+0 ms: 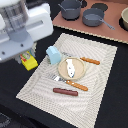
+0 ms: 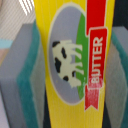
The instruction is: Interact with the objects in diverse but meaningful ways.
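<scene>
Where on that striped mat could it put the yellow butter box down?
The gripper holds the butter packet. Bare room: the placemat's stretch on the exterior view's right, beyond the plate, and its near corner below the sausage. The middle is crowded: blue cup, plate, fork.

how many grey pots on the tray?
2. One grey pot at the front left of the tray, the other grey pot to the exterior view's right of it. Others may be hidden beyond the frame.

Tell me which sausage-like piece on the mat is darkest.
The dark red-brown sausage at the mat's near edge; the other two are orange utensil handles, lying beside the plate.
</scene>
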### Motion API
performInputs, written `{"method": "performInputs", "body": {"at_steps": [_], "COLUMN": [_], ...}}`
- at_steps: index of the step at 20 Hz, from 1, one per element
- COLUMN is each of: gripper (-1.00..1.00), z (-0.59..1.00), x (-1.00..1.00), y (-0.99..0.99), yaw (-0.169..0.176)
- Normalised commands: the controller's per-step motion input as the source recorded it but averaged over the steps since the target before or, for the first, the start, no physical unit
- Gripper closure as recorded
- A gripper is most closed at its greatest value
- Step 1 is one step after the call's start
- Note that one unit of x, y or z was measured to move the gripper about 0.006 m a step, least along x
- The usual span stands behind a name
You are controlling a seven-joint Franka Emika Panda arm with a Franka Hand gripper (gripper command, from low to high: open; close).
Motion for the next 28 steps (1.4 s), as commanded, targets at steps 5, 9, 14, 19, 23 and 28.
{"method": "performInputs", "body": {"at_steps": [5, 9, 14, 19, 23, 28], "gripper": [1.0, 1.0, 1.0, -1.0, -1.0, -1.0], "z": [-0.54, -0.7, -0.61, -0.45, -0.17, 0.43], "x": [0.38, -0.24, -0.43, -0.33, -0.22, -0.13], "y": [-0.34, -0.13, 0.01, 0.0, -0.03, -0.07], "yaw": [0.021, 0.054, 0.052, 0.038, 0.017, 0.015]}}
